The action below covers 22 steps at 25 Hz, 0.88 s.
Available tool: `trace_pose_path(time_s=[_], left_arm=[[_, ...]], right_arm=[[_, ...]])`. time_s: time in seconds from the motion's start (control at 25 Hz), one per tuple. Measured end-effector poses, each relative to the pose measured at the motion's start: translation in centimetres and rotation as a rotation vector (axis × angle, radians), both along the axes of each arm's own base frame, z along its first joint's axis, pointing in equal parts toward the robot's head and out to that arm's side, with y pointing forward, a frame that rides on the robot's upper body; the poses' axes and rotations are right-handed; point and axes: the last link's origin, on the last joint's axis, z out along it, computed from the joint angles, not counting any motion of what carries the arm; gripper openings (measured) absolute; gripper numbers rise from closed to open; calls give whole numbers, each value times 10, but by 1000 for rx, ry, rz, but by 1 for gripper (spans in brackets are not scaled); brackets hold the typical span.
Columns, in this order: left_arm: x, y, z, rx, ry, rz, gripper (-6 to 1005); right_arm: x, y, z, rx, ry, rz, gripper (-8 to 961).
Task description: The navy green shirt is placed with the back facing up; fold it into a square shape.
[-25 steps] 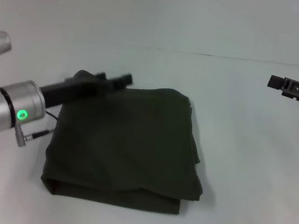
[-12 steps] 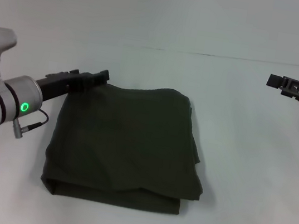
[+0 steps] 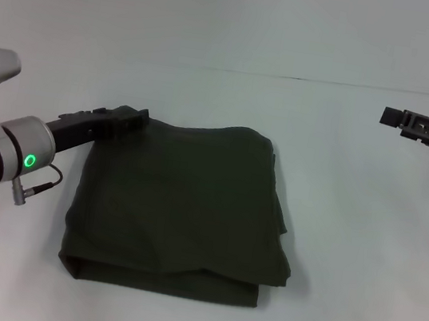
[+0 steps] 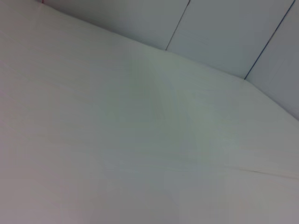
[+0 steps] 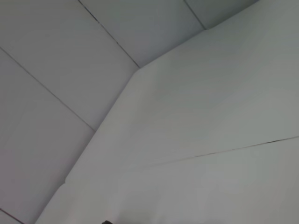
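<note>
The navy green shirt (image 3: pixel 180 204) lies folded into a rough square in the middle of the white table, plain side up, with layered edges along its near and right sides. My left gripper (image 3: pixel 133 118) hovers at the shirt's far left corner, its arm reaching in from the left. My right gripper (image 3: pixel 398 119) is held up at the far right, well clear of the shirt. Both wrist views show only bare table and wall panels.
The white table (image 3: pixel 362 255) spreads out on every side of the shirt. A thin seam line (image 3: pixel 307 80) crosses the table behind the shirt. A grey panelled wall (image 5: pixel 70 56) stands beyond the table.
My left arm has drawn back to the left, and its gripper went from over the shirt's far left part to its corner. The shirt and right gripper have not moved.
</note>
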Motion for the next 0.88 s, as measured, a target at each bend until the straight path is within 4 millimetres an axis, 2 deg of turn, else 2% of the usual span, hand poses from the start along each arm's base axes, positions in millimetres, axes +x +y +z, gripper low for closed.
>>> trace_pose_path(time_s=[0.36, 0.88], left_arm=[[-2, -3, -1, -11, 2, -1, 921], [9, -1, -7, -47, -2, -32, 919]], right_arm=[[-1, -1, -5, -20, -9, 7, 869], [-3, 0, -6, -24, -4, 2, 868]])
